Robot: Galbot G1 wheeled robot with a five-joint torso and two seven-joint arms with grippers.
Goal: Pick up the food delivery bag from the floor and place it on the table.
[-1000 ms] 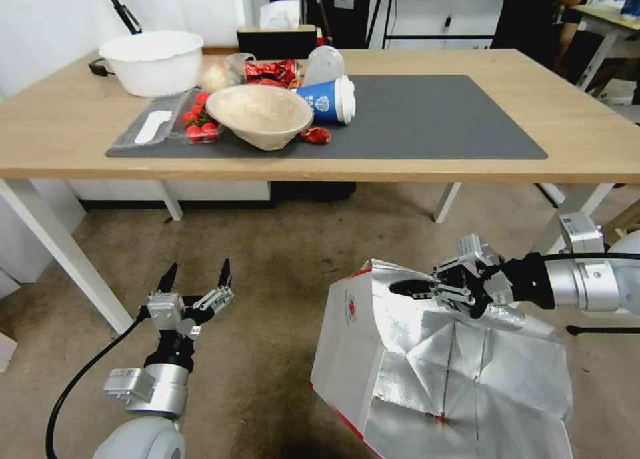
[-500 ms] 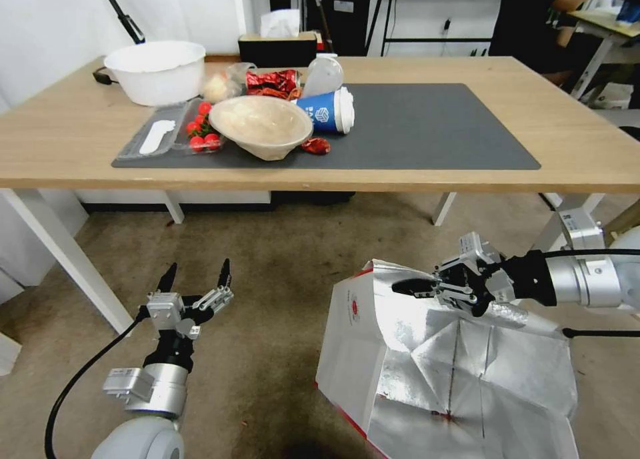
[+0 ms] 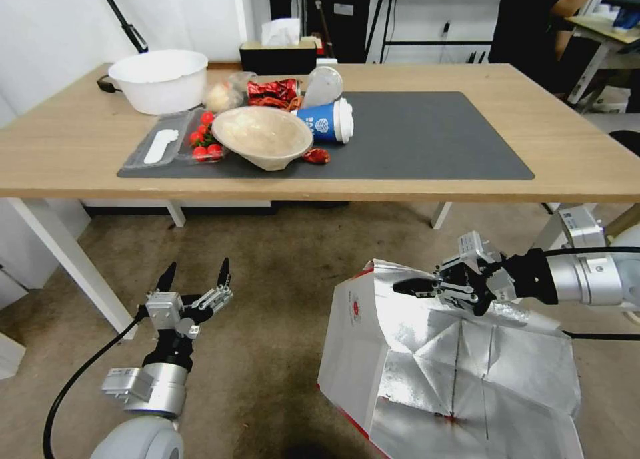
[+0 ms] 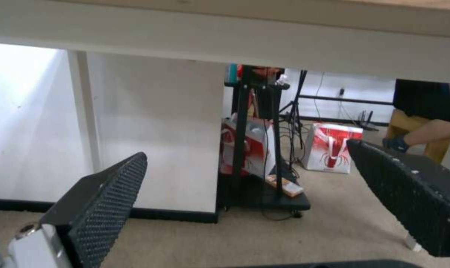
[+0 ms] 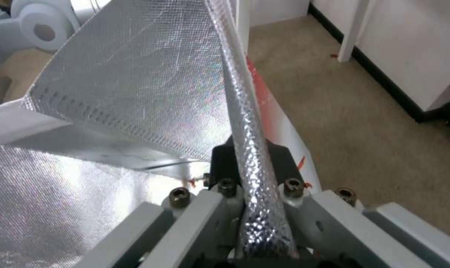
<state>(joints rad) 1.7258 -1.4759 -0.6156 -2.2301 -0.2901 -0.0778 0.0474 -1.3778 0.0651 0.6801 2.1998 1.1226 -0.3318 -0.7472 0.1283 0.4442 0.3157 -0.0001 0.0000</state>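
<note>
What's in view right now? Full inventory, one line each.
delivery bag: 1, white with red, foil-lined, below the table's front edge
table: 1, light wood, ahead
mat: 1, dark grey, on table
tub: 1, white, table far left
bowl: 1, beige, tipped, on mat
cup: 1, blue, lying on mat
tomatoes: several, red, in clear tray
left gripper: open, low, over carpet
right gripper: shut on bag's foil rim

Crinkled shiny foil-lined paper bag (image 3: 427,372)
</note>
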